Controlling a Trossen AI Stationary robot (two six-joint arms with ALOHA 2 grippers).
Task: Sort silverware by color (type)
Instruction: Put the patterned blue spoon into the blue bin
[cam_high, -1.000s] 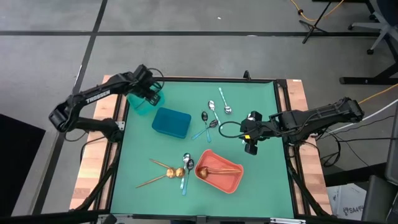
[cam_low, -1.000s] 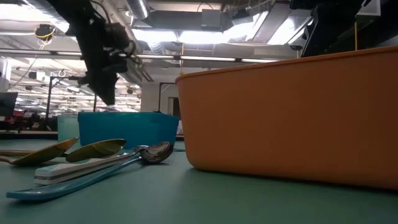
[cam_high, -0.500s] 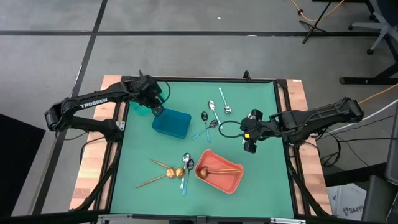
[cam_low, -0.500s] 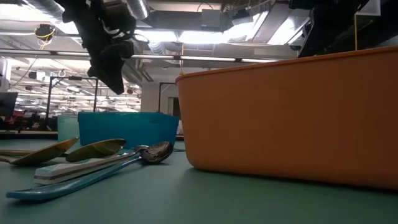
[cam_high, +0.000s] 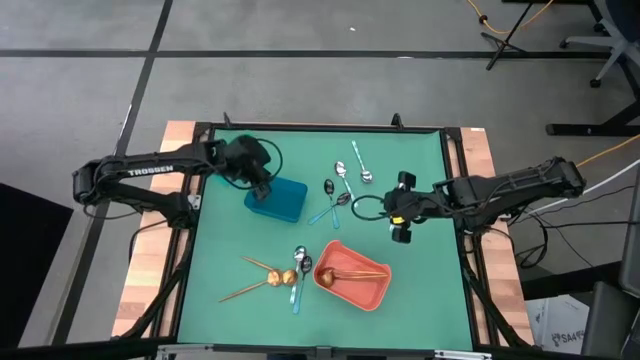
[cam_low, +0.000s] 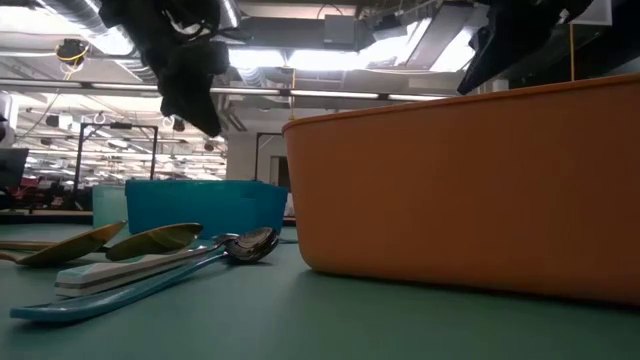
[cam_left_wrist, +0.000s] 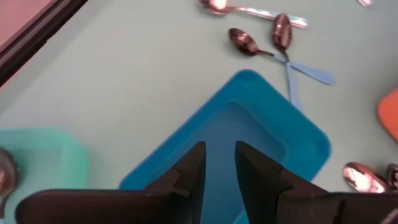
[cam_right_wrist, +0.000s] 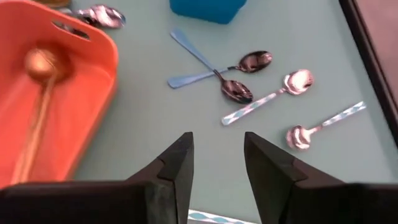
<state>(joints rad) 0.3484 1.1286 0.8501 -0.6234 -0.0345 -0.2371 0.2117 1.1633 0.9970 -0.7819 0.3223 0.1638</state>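
The silverware lies in loose groups on the green mat: silver spoons (cam_high: 343, 172) and dark-bowled spoons with light-blue handles (cam_high: 333, 197) at the far middle, and copper-gold spoons (cam_high: 268, 278) beside silver ones (cam_high: 300, 262) near the front. Two gold spoons lie in the coral bin (cam_high: 375, 293). My left gripper (cam_high: 262, 188) hangs open over the blue bin (cam_high: 285, 203), near its left edge, with nothing between its fingers (cam_left_wrist: 189, 171). My right gripper (cam_high: 392, 213) hovers open and empty over the mat, right of the dark spoons (cam_right_wrist: 236, 90).
A teal bin (cam_left_wrist: 43, 155) stands at the far left, just beyond the blue one, with something shiny at its edge. The coral bin's wall (cam_low: 460, 190) fills the right half of the low view. Open mat lies between the blue bin and the front spoons.
My left gripper has swung from above the teal bin toward the table's right and near side and now hangs over the blue bin, its fingers as far apart as before. My right gripper has stayed in place and rolled a little at the wrist.
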